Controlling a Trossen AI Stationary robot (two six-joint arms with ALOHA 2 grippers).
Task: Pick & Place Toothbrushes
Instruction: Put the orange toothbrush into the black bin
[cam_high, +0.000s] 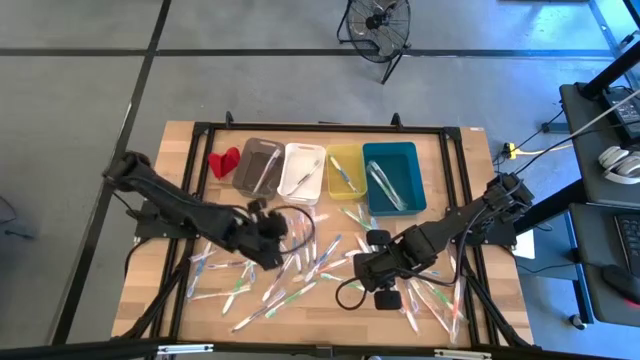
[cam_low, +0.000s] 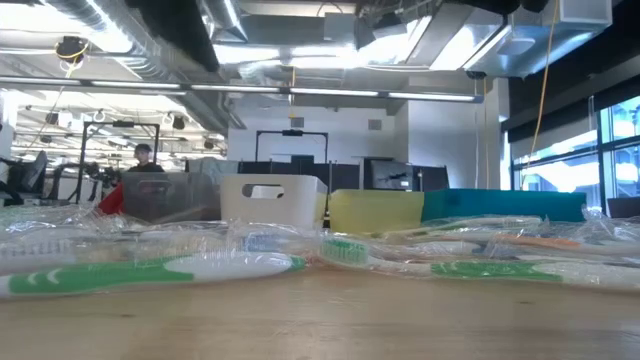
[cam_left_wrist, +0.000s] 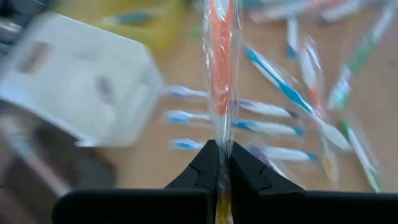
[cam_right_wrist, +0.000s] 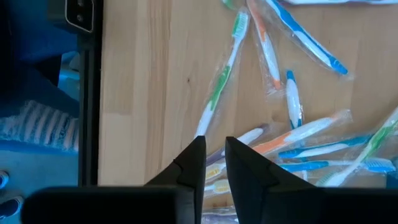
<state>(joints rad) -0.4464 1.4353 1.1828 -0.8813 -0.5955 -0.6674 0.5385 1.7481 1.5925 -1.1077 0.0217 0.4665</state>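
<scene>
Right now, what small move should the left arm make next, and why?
Probably carry it toward the bins. The left gripper is shut on an orange toothbrush in a clear wrapper, already lifted above the other toothbrushes. The white bin is close beside it. The right gripper is raised over the scattered pile.

Open-plan lab/office floor. Exposed ducts (cam_low: 150, 30) and strip lights running along the ceiling, monitors (cam_low: 385, 175) sitting on desks behind, a person (cam_low: 143, 157) standing far back. Wooden table (cam_high: 180, 160) sitting inside a black frame (cam_high: 320, 127) on grey floor; fan (cam_high: 378, 22) standing nearby, desk with headphones (cam_high: 618, 160) lying alongside.
</scene>
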